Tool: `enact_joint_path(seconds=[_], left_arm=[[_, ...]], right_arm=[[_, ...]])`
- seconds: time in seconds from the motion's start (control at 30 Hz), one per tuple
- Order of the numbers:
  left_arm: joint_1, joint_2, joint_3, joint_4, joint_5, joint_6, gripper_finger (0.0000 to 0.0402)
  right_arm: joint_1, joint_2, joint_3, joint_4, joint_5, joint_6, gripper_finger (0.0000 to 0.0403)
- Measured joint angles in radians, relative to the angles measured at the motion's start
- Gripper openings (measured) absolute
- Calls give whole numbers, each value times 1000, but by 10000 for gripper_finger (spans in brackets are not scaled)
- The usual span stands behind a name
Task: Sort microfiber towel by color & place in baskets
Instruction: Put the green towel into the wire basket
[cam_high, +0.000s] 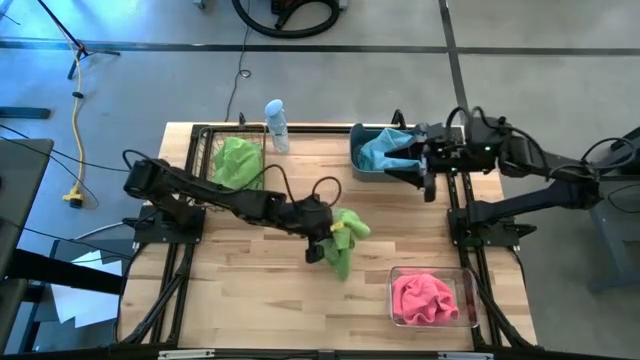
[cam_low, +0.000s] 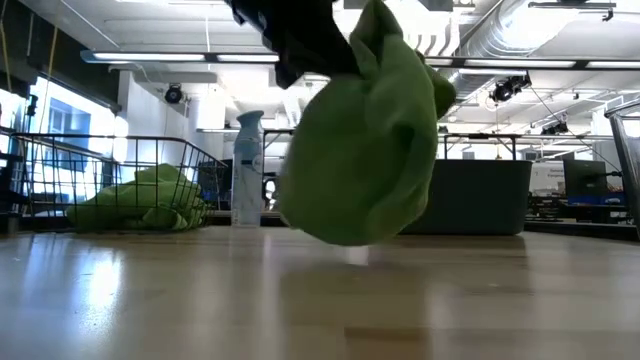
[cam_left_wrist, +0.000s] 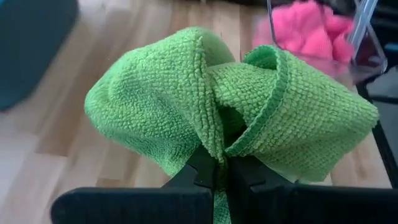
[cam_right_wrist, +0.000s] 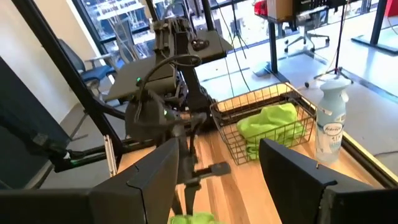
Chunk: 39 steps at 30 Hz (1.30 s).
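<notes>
Bare wooden tabletop (cam_high: 250, 290) lies open near the front; black wire-mesh basket (cam_high: 205, 150) and white-and-blue spray bottle (cam_high: 276, 126) crowd the far edge.

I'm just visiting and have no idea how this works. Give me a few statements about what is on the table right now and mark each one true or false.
1. The left gripper is shut on a fuzzy lime green towel, held clear of the wooden table. True.
2. The clear plastic box holds a light blue towel. False: it holds a pink towel.
3. The black wire-mesh basket already has a green towel in it. True.
4. The right gripper is carrying a pink towel. False: it is open and empty, beside the grey-blue plastic tub that holds a light blue towel.
5. The white spray bottle lies on its side. False: it stands upright beside the wire-mesh basket.
</notes>
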<state>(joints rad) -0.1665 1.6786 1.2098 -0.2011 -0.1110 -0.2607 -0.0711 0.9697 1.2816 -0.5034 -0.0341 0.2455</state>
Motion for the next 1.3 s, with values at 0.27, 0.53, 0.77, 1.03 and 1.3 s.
enact_joint_path(seconds=[0.27,0.53,0.77,1.03,1.3], left_arm=[[24,-161,0,23,-42,10,0],[66,-325,0,81,-62,62,0],[104,-407,0,164,-64,63,0],[108,-420,0,296,-31,54,0],[114,-421,0,336,-46,53,0]], right_arm=[[0,-58,0,0,0,-1,220],[0,-57,0,8,1,-27,220],[0,-51,0,29,40,-45,220],[-1,-51,0,64,40,-71,220],[0,-44,0,66,40,-75,220]])
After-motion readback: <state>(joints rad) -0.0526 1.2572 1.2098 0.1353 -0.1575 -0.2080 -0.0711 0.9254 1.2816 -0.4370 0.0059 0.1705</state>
